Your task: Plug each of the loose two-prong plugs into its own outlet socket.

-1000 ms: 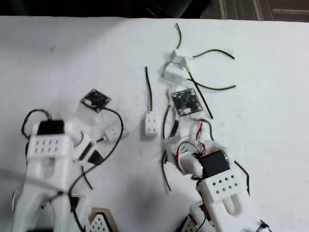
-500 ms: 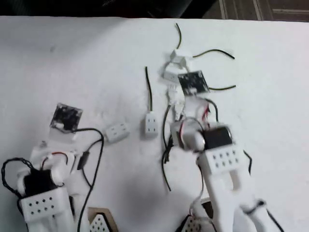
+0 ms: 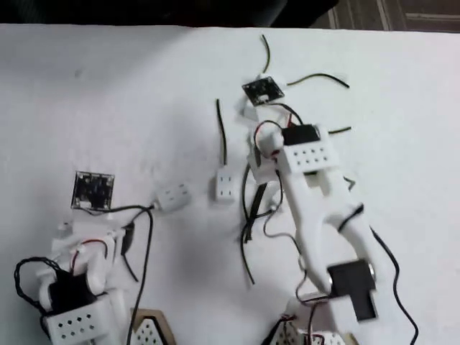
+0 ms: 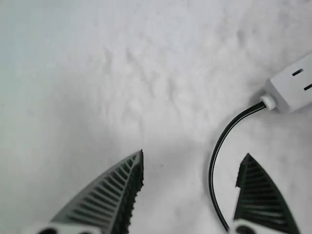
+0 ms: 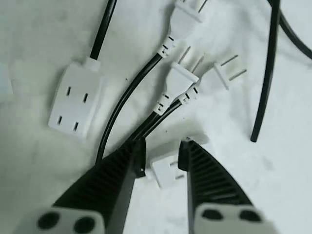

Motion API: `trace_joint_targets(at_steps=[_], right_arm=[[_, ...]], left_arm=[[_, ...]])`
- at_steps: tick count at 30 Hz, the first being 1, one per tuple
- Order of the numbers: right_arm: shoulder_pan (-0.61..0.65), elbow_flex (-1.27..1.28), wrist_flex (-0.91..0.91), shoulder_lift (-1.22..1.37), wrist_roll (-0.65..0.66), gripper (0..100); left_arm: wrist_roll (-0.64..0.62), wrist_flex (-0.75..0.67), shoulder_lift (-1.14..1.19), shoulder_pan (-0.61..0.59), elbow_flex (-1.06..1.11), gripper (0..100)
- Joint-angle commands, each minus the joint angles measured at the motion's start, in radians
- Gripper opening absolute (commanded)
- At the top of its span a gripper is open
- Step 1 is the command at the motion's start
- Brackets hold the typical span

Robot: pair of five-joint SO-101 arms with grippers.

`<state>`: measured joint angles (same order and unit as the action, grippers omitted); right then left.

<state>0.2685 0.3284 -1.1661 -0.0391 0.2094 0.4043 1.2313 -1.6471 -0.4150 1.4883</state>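
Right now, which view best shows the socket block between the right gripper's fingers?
The right wrist view: the socket block lies between the fingertips of the right gripper, its slots plain to see. In the high view the right arm stands over that spot. The left wrist view faces another socket block and its cord instead.
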Motion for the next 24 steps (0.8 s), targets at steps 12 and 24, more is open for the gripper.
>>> trace_joint_targets(at_steps=[12, 24], right_arm=[[-0.004, -0.049, 0.334, 0.34, 0.008, 11.1], [-0.013, -0.048, 0.153, 0.113, -0.155, 1.7]], left_arm=[[-0.008, 0.015, -0.056, -0.008, 0.009, 31], [-0.006, 0.012, -0.059, -0.008, 0.025, 31]])
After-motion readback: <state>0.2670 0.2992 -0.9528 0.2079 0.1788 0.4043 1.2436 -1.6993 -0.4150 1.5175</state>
